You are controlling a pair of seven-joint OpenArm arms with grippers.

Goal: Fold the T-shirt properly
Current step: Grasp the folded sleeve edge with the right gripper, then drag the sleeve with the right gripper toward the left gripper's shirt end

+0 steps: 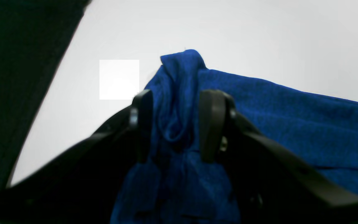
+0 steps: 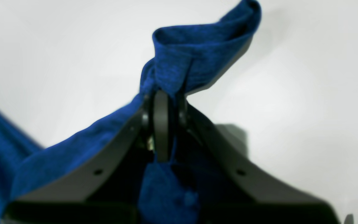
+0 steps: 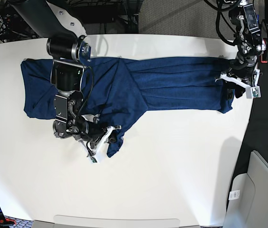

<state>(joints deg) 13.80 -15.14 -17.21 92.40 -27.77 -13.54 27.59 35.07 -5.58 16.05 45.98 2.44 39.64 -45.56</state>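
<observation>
**Spotter:** Where is the T-shirt [image 3: 162, 88]?

**Me:** From the base view I see it spread across the far half of the white bench [image 3: 171, 161], a long dark navy band running side to side, with one sleeve hanging down toward the near side. That view gives me the whole layout; neither wrist camera does.

**Spotter:** And the right gripper [image 3: 106, 137]?

**Me:** It sits at the end of that sleeve. My right wrist view shows what the base view cannot: the fingers [image 2: 162, 124] are pressed together, pinching a twisted fold of the cloth that curls up above them. The knit looks soft and slightly heathered there, brighter blue under the wrist camera.

**Spotter:** Left side?

**Me:** The left gripper [image 3: 232, 85] is at the shirt's end near the bench edge. In my left wrist view its fingers [image 1: 211, 124] stand apart, with a bunched, creased ridge of fabric between them. I cannot tell whether they truly clamp it. The fingers are matte black, smooth and rounded; the bench is plain and glossy.
</observation>
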